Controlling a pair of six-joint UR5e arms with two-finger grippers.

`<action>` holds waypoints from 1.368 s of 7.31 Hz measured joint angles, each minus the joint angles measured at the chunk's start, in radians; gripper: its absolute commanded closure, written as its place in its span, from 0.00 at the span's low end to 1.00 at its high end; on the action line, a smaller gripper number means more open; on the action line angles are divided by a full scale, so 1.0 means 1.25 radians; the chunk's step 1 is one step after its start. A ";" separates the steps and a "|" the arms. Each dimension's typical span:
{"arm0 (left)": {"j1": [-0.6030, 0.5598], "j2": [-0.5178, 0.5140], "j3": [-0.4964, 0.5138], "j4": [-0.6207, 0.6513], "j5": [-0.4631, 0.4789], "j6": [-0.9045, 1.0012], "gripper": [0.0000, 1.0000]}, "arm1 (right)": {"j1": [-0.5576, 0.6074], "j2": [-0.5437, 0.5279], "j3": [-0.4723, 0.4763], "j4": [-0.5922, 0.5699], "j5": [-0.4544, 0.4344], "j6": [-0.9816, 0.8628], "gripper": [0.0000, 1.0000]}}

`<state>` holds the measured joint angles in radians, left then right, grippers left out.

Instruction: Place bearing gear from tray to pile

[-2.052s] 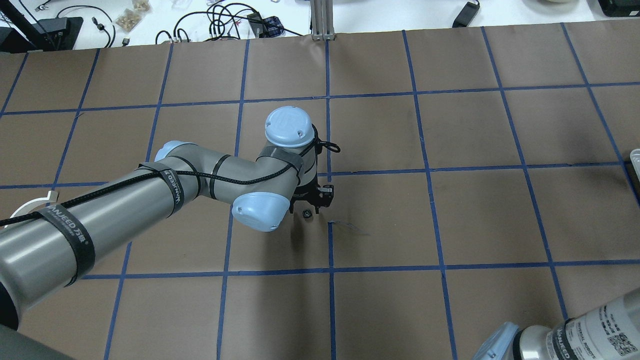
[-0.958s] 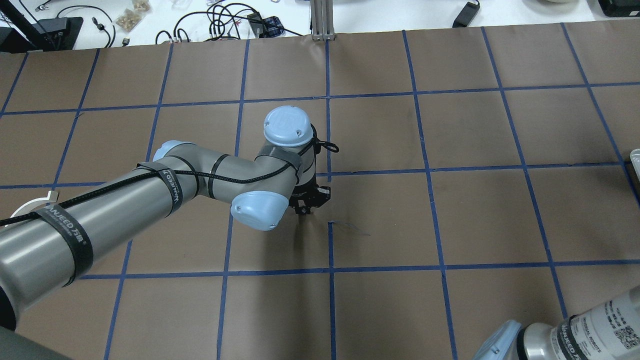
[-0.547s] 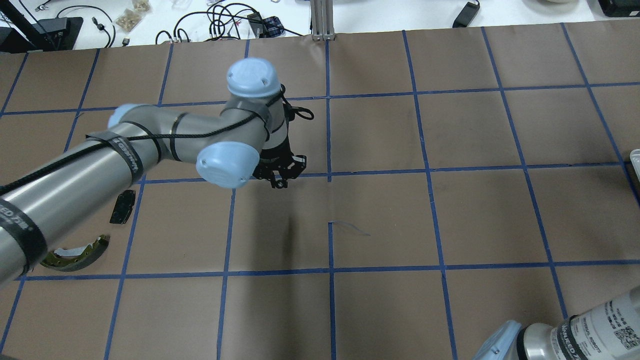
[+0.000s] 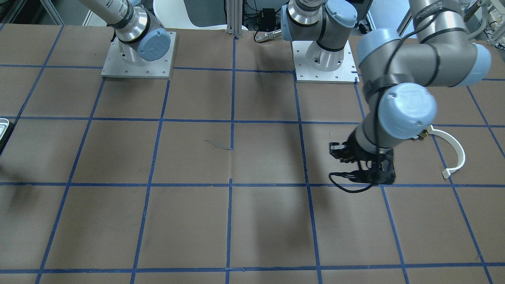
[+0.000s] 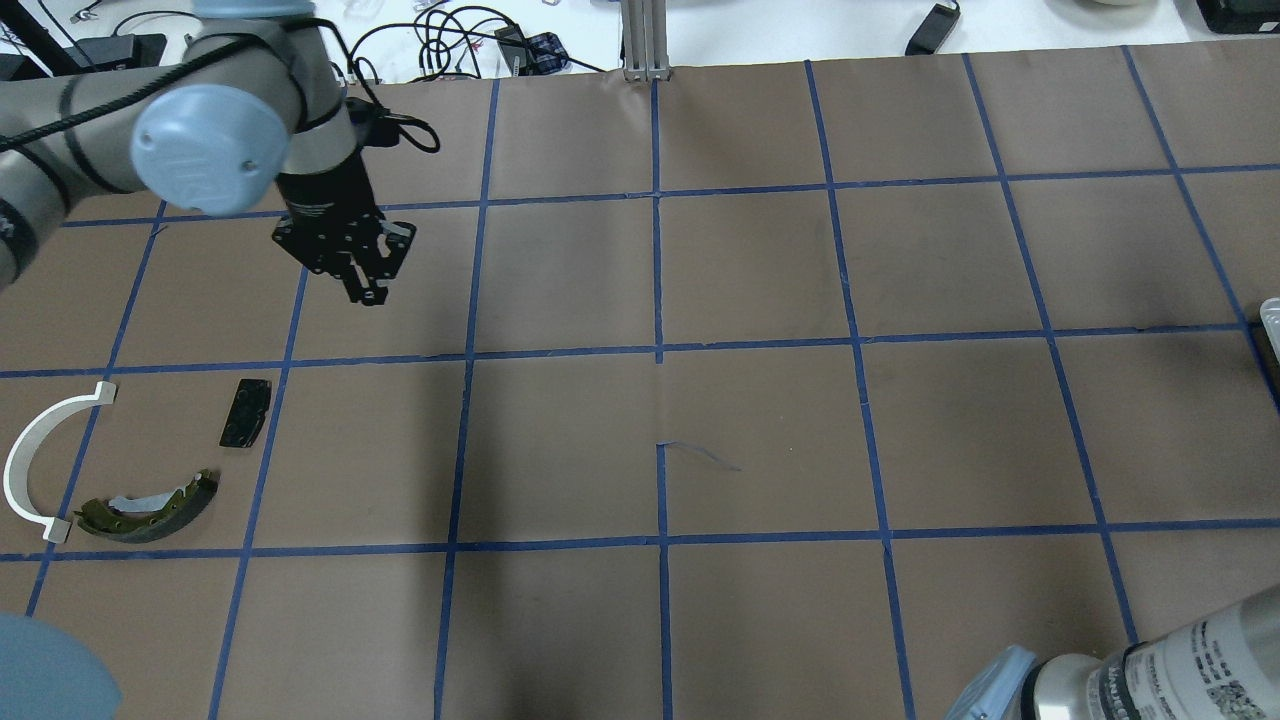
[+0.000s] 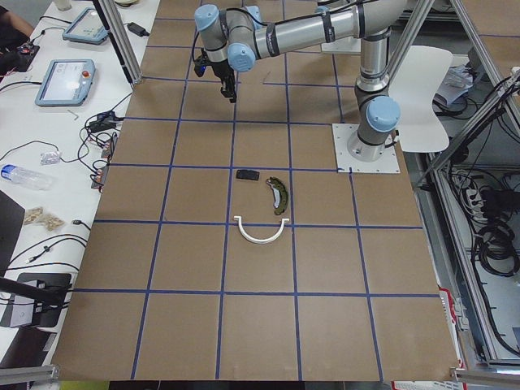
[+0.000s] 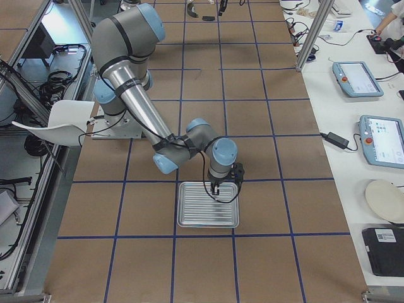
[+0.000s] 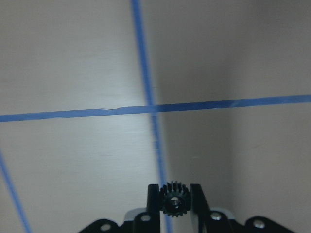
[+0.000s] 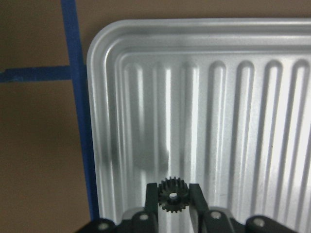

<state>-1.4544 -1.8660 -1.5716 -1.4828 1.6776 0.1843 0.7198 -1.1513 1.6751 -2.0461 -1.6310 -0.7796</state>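
Brown paper (image 5: pixel 760 260), blue tape grid (image 5: pixel 760 346); left claw (image 8: pixel 174 189) tight on gear (image 8: pixel 174 201), right claw (image 9: pixel 173 187) tight on second gear (image 9: pixel 172 195).

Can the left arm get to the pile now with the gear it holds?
Probably yes. The left end effector hangs near the pile, the gear gripped, and only bare paper lies between them.

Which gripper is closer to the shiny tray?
The right gripper. It hangs over the tray, pinching a small black gear. The left gripper is far off at the table's other end, holding another gear.
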 measured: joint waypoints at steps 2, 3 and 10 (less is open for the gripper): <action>0.153 0.001 -0.014 0.011 0.013 0.129 1.00 | 0.113 -0.107 0.028 0.119 -0.004 0.114 1.00; 0.216 -0.007 -0.022 0.034 0.015 0.196 1.00 | 0.196 -0.152 0.056 0.137 -0.002 0.182 1.00; 0.405 -0.032 -0.304 0.439 0.014 0.417 0.88 | 0.927 -0.122 0.165 -0.071 0.015 0.841 1.00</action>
<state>-0.9486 -1.9054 -1.9519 -0.9338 1.6956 0.7061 1.8787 -1.3032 1.8810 -2.1347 -1.6127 0.2710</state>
